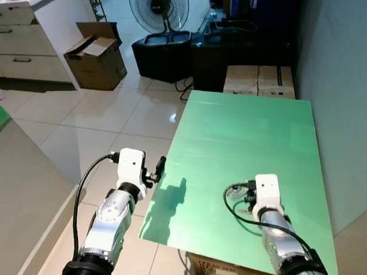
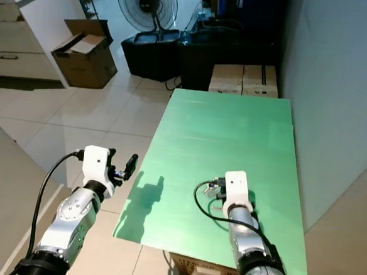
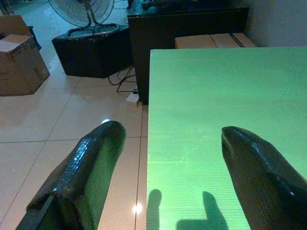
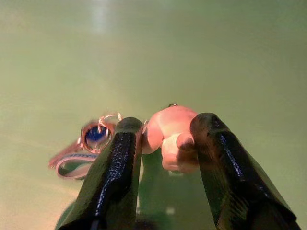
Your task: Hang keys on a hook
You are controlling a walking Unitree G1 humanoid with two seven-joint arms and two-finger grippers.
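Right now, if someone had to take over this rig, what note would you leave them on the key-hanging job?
Right tool: low over the green table, fingers either side of a pink charm on the keys; whether it has closed on it is unclear.
Left tool: open, idle, at the table's left edge over the tiled floor.
Keys: lying on the table near its front, with a ring and a striped strap beside the charm.
Done: right arm has reached the keys.
Left: secure the grip, lift, find the hook, hang the keys.
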